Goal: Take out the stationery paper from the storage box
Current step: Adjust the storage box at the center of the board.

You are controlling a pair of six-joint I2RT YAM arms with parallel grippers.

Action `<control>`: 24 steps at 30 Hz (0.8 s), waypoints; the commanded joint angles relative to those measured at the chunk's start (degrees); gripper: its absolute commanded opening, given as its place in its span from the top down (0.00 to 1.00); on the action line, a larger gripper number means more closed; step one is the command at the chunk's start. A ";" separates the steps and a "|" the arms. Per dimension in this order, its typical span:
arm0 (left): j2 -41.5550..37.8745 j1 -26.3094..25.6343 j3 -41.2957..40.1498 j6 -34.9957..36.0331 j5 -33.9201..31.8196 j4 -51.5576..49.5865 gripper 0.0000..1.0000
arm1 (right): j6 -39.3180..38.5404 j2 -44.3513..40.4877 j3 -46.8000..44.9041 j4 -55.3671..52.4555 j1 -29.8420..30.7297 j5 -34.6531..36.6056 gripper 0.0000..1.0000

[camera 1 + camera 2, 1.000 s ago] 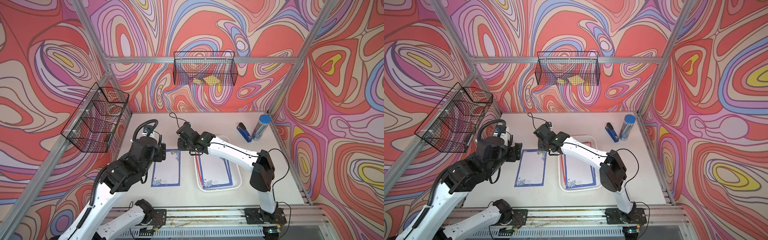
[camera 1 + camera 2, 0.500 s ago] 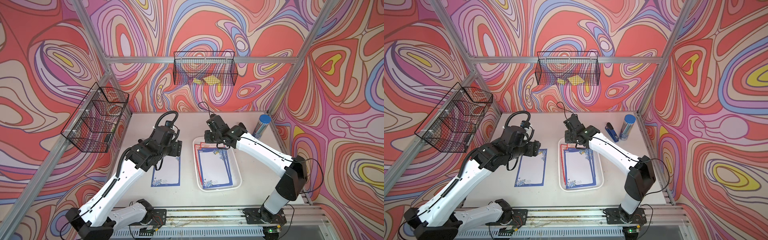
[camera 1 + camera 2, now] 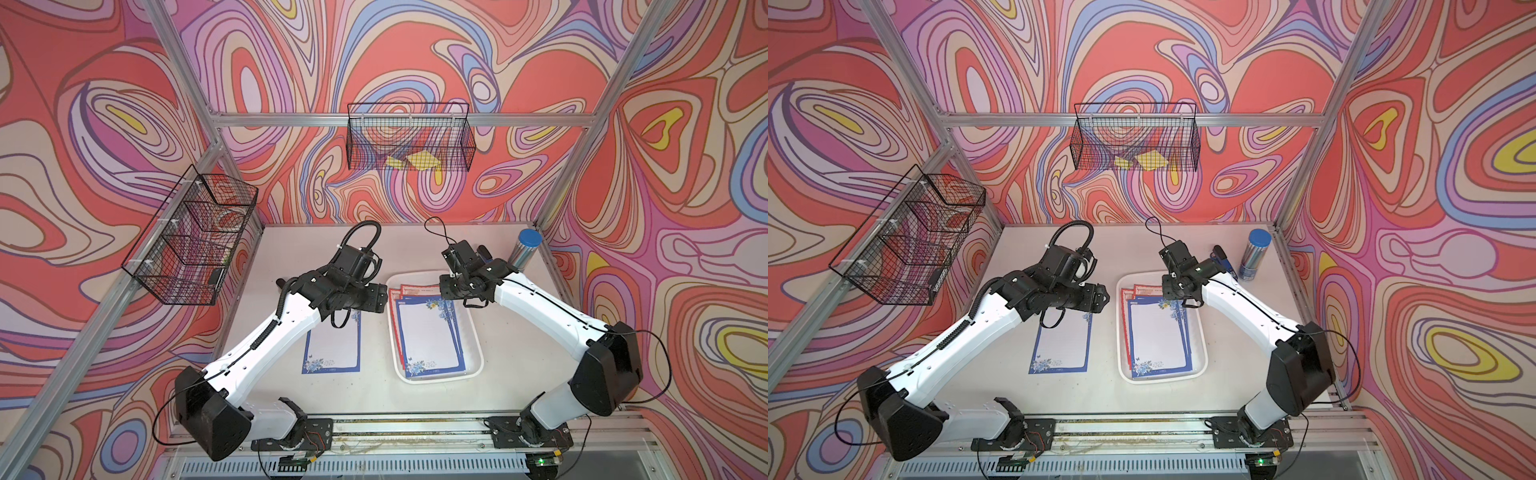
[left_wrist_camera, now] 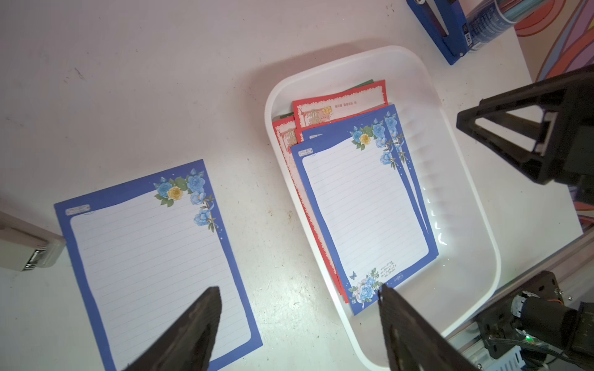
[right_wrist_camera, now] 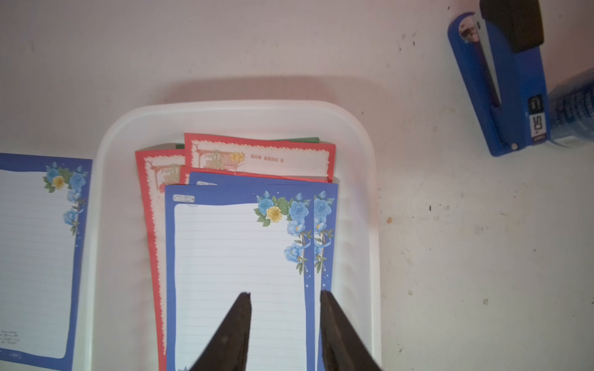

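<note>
left gripper (image 4: 297, 290): jaws spread wide, nothing between them. i hang over the bare strip of table (image 4: 276, 225) between a loose blue-bordered sheet (image 4: 151, 266) and the storage box (image 4: 353, 57). one fingertip shows over the sheet's lower part, the other over the near corner of the stack in the box.

right gripper (image 5: 285, 295): jaws partly apart, holding nothing. the fingertips (image 5: 246, 298) sit above the top sheet's right margin; i cannot tell whether they touch it.

stationery paper (image 5: 234, 250): a fanned stack inside the box. blue floral sheets lie on top, red-bordered ones stick out beneath at the far end and one side, and a sliver of green edge shows at the far end. the stack lies toward one side of the box, leaving bare white floor along the other.

the loose sheet lies flat on the table just beside the box, roughly parallel to it, in both top views (image 3: 332, 349).

a blue stapler (image 5: 511, 96) lies past the box's far corner, with a blue-capped tube (image 3: 1256, 253) upright next to it.
</note>
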 commanded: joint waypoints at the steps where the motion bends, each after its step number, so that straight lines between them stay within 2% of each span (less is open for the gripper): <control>1: 1.28 0.40 -2.17 -2.73 4.56 2.57 0.19 | 0.97 -0.79 -2.29 -0.39 -0.76 -0.87 0.61; 4: 2.51 0.40 -3.62 -3.71 7.06 3.82 0.19 | 1.81 -0.34 -3.81 0.12 -0.85 -1.50 0.60; 24: 6.11 0.05 -10.87 -7.35 11.39 7.15 0.25 | 3.83 5.62 -9.03 3.37 -0.94 -5.04 0.62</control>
